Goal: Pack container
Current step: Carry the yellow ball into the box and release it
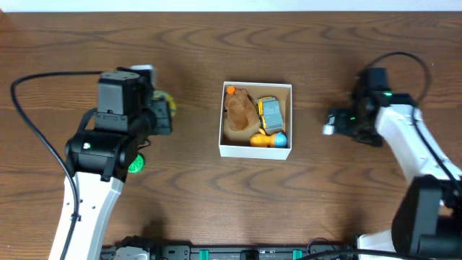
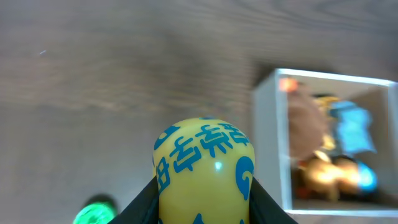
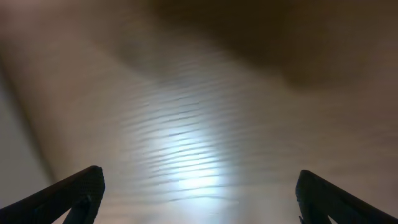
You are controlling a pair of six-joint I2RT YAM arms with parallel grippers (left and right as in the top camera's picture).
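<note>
**Clerk:** Entry one, the container?

**Checker:** The container [image 1: 255, 152] is a square, shallow cardboard box with white outer walls and a tan inside. It stands open-topped on the wood-grain bench [image 1: 346, 217], between the two arms.

**Clerk:** Contents?

**Checker:** Four pieces.
- A brown plush toy [image 1: 240, 112] lies along the container's left wall.
- A yellow toy car [image 1: 271, 114] with grey-blue windows sits just beside the plush, toward the right wall.
- A small orange ball [image 1: 230, 90] is in the far left corner, touching the plush.
- An orange-yellow piece has its blue end in the near right corner. I cannot tell what kind of thing it is.

**Clerk:** And the left pincer?

**Checker:** The left pincer [image 2: 204, 208] is clamped on a yellow ball [image 2: 204, 165] printed with blue characters, with one of its fingers [image 2: 146, 202] pressed to each side. It is left of the container and apart from it. In the wrist view the white wall shows just past the ball.

**Clerk:** Right side?

**Checker:** The right pincer [image 3: 199, 199] has its fingers [image 3: 78, 190] spread wide with nothing between them, and only blurred bench lies beneath. It is right of the container and well apart from it.

**Clerk:** Loose items?

**Checker:** One green disc [image 1: 136, 165] lies on the bench. It is left of the container, farther from it than the held ball, and next to the left arm. It is too small to identify.
</note>
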